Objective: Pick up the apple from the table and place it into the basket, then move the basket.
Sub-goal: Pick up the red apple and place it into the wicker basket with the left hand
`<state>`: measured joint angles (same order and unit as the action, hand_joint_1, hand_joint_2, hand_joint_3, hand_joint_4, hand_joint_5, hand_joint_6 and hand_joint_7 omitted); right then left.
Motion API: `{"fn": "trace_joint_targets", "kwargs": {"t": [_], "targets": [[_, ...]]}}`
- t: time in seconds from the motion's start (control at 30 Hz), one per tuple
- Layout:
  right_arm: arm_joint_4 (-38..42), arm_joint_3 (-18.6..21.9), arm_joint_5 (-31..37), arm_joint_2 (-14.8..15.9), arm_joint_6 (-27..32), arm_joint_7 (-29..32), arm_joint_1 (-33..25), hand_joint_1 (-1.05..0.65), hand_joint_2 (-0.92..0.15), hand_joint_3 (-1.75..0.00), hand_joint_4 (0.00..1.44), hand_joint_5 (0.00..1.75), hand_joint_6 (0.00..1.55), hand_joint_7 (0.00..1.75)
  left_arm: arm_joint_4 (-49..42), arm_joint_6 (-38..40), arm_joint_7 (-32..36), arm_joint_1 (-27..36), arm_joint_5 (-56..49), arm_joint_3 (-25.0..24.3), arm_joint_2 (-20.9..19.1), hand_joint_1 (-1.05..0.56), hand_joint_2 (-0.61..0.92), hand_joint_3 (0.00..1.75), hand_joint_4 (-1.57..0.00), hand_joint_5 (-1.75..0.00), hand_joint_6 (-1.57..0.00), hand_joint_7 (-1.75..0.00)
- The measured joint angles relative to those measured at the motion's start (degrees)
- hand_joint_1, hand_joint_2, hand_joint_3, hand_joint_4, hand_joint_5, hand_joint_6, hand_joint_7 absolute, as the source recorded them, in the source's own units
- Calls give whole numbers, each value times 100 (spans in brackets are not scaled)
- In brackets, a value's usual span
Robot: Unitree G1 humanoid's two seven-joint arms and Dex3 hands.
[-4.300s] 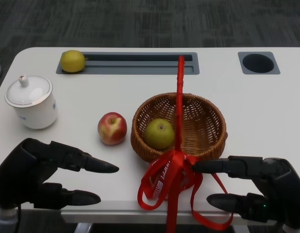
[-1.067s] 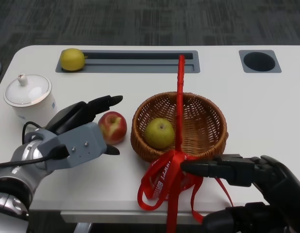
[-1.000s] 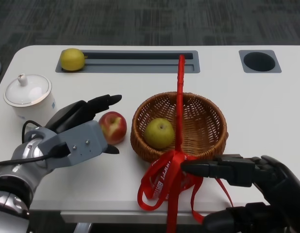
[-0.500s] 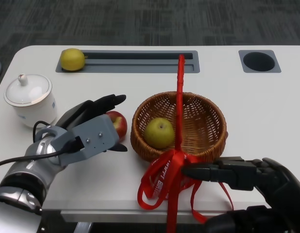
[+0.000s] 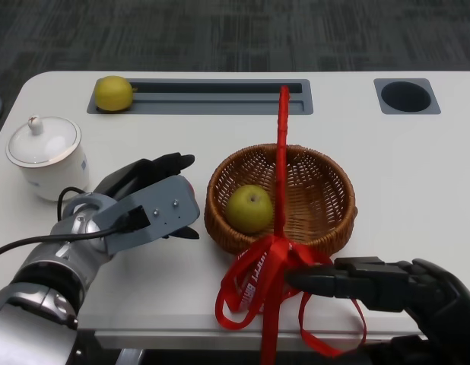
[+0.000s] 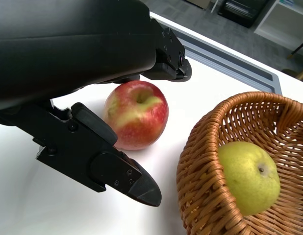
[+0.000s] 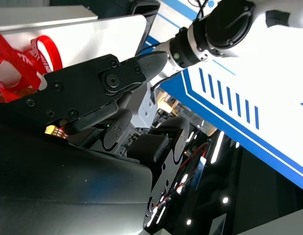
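Head view: left hand (image 5: 155, 207) sits over the red apple, which is hidden under it here; fingers spread, whether they touch it cannot be told from this angle. Wicker basket (image 5: 281, 199) just right of the hand, a green apple (image 5: 249, 208) inside, red ribbon (image 5: 279, 251) up its handle and bunched at the near rim. Right hand (image 5: 402, 293) near the surface (image 5: 402, 175) edge, fingers stretched out toward the ribbon bunch, tip close to it, contact unclear. White lidded cup (image 5: 46, 157) left of the left hand, lemon (image 5: 114, 93) beyond it in the grey tray slot (image 5: 220, 97).

Left wrist view: red apple (image 6: 137, 114) stands on the surface between the hand's fingers (image 6: 117, 171), one above, one below, wide apart, gap visible, nothing gripped. Apple is just beside the basket (image 6: 205, 171) wall, outside it. Green apple (image 6: 248, 176) lies inside the basket.

Right wrist view: right hand's fingers (image 7: 107, 78) extended, nothing between them; ribbon (image 7: 19, 63) beside them.
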<state>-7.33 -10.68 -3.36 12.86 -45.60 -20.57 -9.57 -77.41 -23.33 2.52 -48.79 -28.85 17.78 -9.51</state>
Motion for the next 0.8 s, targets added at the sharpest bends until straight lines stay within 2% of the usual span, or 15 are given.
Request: {"fn": "trace_joint_targets", "kwargs": {"t": [0.27,0.43,0.5,0.63,0.7,0.8], "targets": [[-7,-26,-174,22,-111,-101,-110,-44,-81,0,85,0,74,0,-36,153,133,3,-115,84,36,-65,73,1,-33,0,-30,-1],[-105,-27,-255,72,-117,-144,-226,-45,-81,0,85,0,74,0,-48,194,265,6,-208,103,63,-58,73,0,-40,-2,-35,-2],[-151,-27,-266,91,-116,-159,-259,-45,-81,0,85,0,74,0,-50,196,335,6,-222,88,100,-50,73,0,-53,-5,-45,-4],[-216,-24,-295,108,-107,-165,-321,-44,-82,0,86,0,74,0,-50,219,668,8,-198,5,244,-27,79,1,-108,-7,-93,-6],[-253,-15,-298,123,-96,-166,-360,-44,-82,0,86,0,74,0,-49,222,889,9,-204,-10,306,-23,81,1,-120,-6,-103,-5],[-313,16,-300,166,-47,-170,-425,-43,-82,0,86,0,74,0,-49,221,1161,12,-243,15,358,-18,83,1,-121,-4,-107,-4]]}}
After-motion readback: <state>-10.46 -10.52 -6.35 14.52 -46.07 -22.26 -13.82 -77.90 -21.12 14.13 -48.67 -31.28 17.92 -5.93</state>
